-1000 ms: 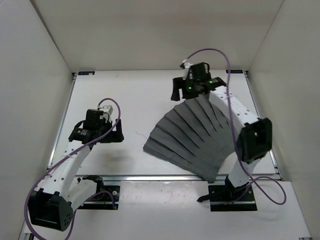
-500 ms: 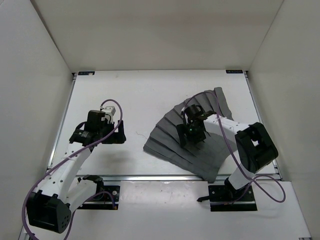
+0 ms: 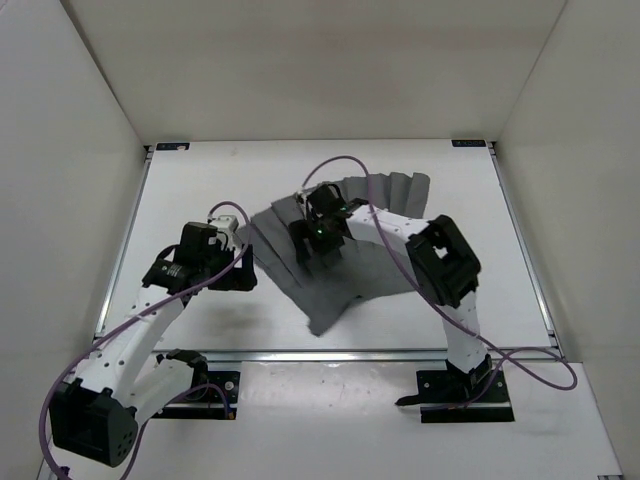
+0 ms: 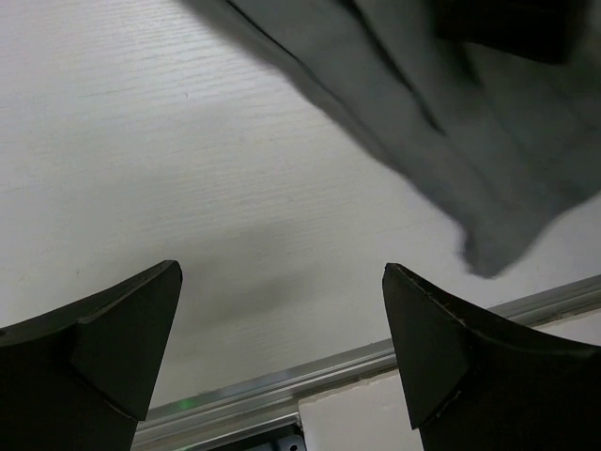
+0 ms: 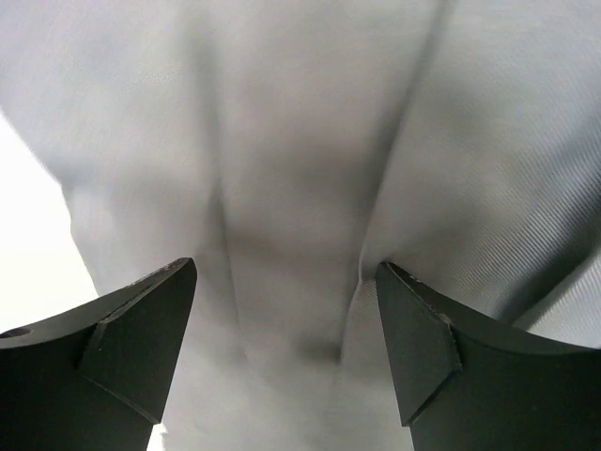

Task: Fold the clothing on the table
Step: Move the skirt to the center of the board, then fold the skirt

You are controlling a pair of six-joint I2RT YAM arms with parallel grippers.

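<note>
Clothing (image 3: 345, 285) fanned out mid worktop (image 3: 200, 190). Right gripper (image 3: 318, 247) spread wide above its left part, gripping nothing. Left gripper (image 4: 282, 329) wide, just left of the fabric's near corner.

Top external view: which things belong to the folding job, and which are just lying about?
For the job: clothing, table, left gripper, right gripper.
Just there: purple cables, white walls.
</note>
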